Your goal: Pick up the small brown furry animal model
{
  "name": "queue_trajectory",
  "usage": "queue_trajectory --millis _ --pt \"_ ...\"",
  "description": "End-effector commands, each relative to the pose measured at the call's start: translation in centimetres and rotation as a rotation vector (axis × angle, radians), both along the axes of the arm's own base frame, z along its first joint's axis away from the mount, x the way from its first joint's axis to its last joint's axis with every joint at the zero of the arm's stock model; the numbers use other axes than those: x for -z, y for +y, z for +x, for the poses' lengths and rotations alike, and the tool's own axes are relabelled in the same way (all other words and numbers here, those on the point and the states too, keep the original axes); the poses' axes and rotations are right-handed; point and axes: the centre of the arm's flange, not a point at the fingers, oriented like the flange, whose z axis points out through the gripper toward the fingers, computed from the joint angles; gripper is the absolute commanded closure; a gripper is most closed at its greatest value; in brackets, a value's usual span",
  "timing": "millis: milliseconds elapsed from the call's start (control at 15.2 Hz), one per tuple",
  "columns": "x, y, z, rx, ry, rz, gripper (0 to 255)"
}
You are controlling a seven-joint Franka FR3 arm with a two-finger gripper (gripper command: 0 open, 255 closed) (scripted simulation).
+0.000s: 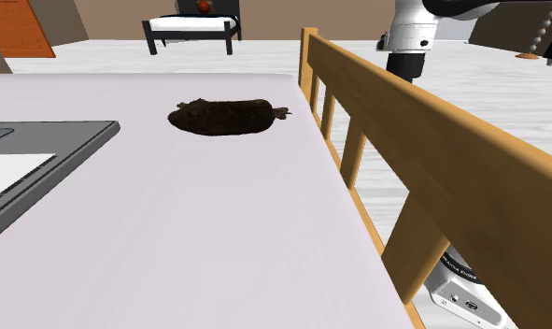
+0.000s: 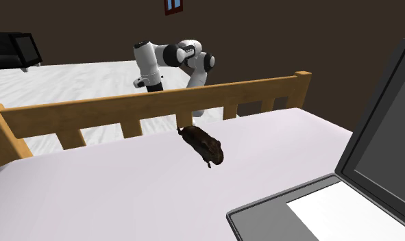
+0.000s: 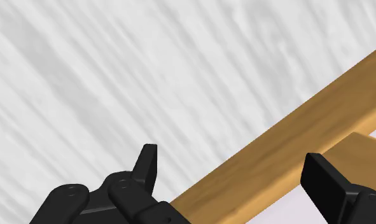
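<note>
The small dark brown furry animal model (image 1: 225, 116) lies on its side on the white bed surface (image 1: 190, 234), close to the wooden rail (image 1: 423, 140). In the second exterior view the animal (image 2: 204, 144) lies just in front of the rail (image 2: 160, 103). My arm (image 2: 156, 65) stands beyond the rail, outside the bed. The wrist view has my gripper (image 3: 231, 156) open, its fingers (image 3: 147, 162) wide apart above the rail's top bar (image 3: 275, 153) and the pale floor. Nothing is between the fingers. The animal lies well apart from the gripper.
An open grey laptop (image 1: 40, 159) sits on the bed at the shoulder view's left; its screen (image 2: 382, 137) rises at the second exterior view's right. The slatted rail stands between arm and animal. A black-framed bench (image 1: 191, 28) and an orange door (image 1: 17, 28) stand far off.
</note>
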Motion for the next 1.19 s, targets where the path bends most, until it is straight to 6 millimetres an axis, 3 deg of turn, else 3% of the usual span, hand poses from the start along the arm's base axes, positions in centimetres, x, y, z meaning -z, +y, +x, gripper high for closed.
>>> queue_trajectory --millis 0,594,1122 --pt "0.0 0.0 0.0 0.0 0.0 0.0 0" --pt "-3.0 8.7 8.2 -0.238 -0.042 -0.045 0" --pt "-5.6 17.9 13.4 -0.45 -0.08 -0.085 0"
